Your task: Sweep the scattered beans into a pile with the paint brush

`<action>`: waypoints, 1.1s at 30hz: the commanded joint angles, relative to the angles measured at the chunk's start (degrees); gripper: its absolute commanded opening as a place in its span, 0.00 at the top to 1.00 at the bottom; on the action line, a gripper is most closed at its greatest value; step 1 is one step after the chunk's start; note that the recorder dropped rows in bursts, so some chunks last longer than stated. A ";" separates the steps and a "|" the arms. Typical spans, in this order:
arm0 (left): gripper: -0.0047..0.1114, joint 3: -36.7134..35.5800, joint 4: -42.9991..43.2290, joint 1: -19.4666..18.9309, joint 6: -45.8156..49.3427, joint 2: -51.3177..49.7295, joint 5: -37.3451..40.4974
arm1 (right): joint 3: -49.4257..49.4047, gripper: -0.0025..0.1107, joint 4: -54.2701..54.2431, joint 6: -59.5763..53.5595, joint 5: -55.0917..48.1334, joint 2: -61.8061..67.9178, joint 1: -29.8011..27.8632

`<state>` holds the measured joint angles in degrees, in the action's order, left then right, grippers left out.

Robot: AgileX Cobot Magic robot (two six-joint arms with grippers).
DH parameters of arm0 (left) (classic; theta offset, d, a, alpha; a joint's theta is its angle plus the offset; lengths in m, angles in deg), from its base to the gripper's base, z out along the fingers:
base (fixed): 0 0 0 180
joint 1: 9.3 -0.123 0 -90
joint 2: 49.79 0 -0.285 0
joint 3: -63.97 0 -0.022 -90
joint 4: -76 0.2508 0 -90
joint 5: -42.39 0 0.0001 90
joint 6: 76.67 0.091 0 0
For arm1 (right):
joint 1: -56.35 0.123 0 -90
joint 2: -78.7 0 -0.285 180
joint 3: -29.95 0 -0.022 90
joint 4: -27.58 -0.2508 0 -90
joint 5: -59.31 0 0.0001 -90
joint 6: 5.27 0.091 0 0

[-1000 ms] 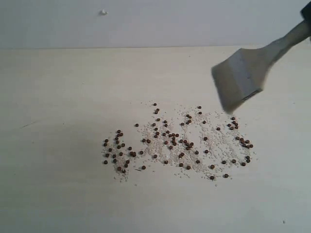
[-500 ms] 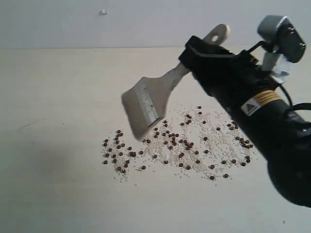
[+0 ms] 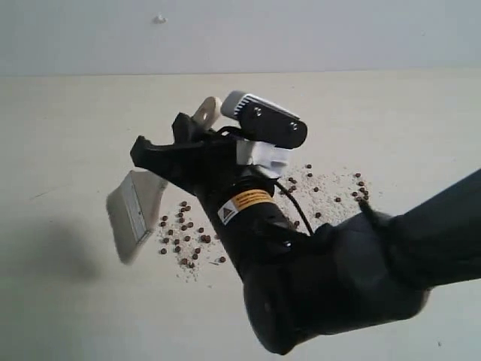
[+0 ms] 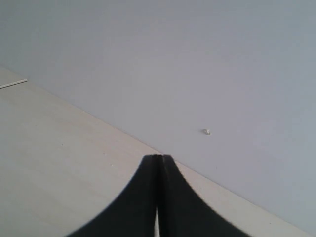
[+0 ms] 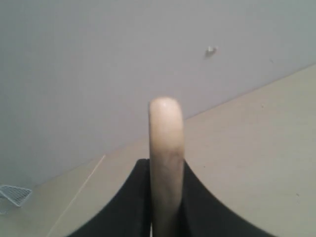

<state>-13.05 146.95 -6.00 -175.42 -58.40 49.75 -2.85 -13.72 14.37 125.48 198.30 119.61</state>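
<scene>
Right hand (image 3: 169, 147) grips the paint brush (image 3: 134, 210), bristles at nine o'clock of the beans (image 3: 184, 226); left hand (image 4: 158, 163) pinched together, empty.

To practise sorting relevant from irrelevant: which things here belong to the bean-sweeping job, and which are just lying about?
Job: paint brush, beans, right gripper clamping the brush handle, table.
Lying about: white speck on wall, wire mesh piece, shut left gripper.
</scene>
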 commanded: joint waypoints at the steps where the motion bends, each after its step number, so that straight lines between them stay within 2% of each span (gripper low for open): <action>1: 0.96 -0.19 0.33 -0.07 0.05 0.41 0.45 | 1.84 0.98 -5.27 -1.75 0.95 4.43 -0.06; 5: 0.96 -0.19 0.33 -0.07 0.05 0.41 0.45 | 1.84 0.98 -8.84 -11.21 0.81 4.97 -0.06; 8: 0.96 -0.19 0.33 -0.07 0.05 0.41 0.45 | 1.84 0.98 -14.02 -24.28 1.28 4.97 -0.17; 11: 0.96 -0.19 0.33 -0.07 0.05 0.41 0.45 | 1.84 0.98 -17.57 -34.72 1.61 4.97 -2.18; 16: 0.96 -0.19 0.33 -0.07 0.05 0.41 0.45 | 1.84 0.98 -18.33 -43.88 1.61 4.87 -5.82; 24: 0.96 -0.19 0.33 -0.07 0.05 0.41 0.45 | 1.84 0.98 -19.44 -45.02 3.79 4.21 -7.26; 33: 0.96 -0.19 0.33 -0.07 0.05 0.41 0.45 | 1.84 0.98 -17.35 -41.96 0.87 -5.23 -6.29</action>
<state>-13.05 146.95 -6.00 -175.42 -58.40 49.75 -0.72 -31.75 -27.97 128.11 196.62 113.19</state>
